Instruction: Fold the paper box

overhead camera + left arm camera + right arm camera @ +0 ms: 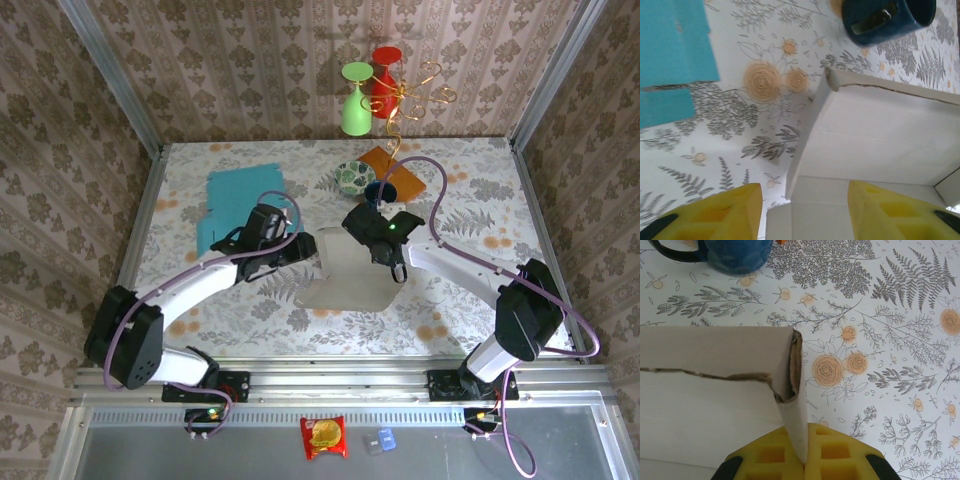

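Roughly mid-task. Table (480, 210): floral cloth, paper box (345, 275) at its centre, between the two arms. Box only partly formed (one side wall stands up with a ragged top edge; the rest looks flat). Right fingers (832, 452) clenched on that upright wall. Left fingers (725, 212) parted, straddling a box flap without pressing it. Left to do, by my reading: raise the other walls, tuck flaps.

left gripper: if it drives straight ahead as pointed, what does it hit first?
The white paper box: its panel lies right ahead of the open left gripper. The blue mug sits beyond, though depth is unclear.
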### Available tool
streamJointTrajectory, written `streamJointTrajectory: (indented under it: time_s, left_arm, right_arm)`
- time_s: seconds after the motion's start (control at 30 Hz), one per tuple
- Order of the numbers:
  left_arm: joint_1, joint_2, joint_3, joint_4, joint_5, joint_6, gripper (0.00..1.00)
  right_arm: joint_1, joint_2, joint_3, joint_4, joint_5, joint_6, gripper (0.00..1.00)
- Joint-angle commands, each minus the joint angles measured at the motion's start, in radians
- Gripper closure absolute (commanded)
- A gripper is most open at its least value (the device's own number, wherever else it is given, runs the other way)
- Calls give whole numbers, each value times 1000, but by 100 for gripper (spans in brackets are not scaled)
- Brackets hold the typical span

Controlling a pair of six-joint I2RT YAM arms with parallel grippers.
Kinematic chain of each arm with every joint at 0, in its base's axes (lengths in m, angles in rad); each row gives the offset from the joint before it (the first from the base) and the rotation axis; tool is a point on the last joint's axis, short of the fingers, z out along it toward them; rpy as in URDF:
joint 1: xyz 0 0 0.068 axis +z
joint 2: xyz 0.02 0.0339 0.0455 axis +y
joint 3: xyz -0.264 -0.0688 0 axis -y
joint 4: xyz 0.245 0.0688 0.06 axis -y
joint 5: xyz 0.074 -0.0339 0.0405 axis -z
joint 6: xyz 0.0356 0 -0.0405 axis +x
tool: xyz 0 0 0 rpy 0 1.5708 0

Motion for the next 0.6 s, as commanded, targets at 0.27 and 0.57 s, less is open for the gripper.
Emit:
streamJointTrajectory:
  time_s: [0.27, 0.57]
  left_arm:
    - [97, -63, 189, -346, -57, -13, 58]
    - [143, -108, 158, -423, -77, 38, 60]
  right_arm:
    - [-81, -42, -45, -10, -153, 176, 100]
    - [-165, -174, -244, 35, -472, 564, 100]
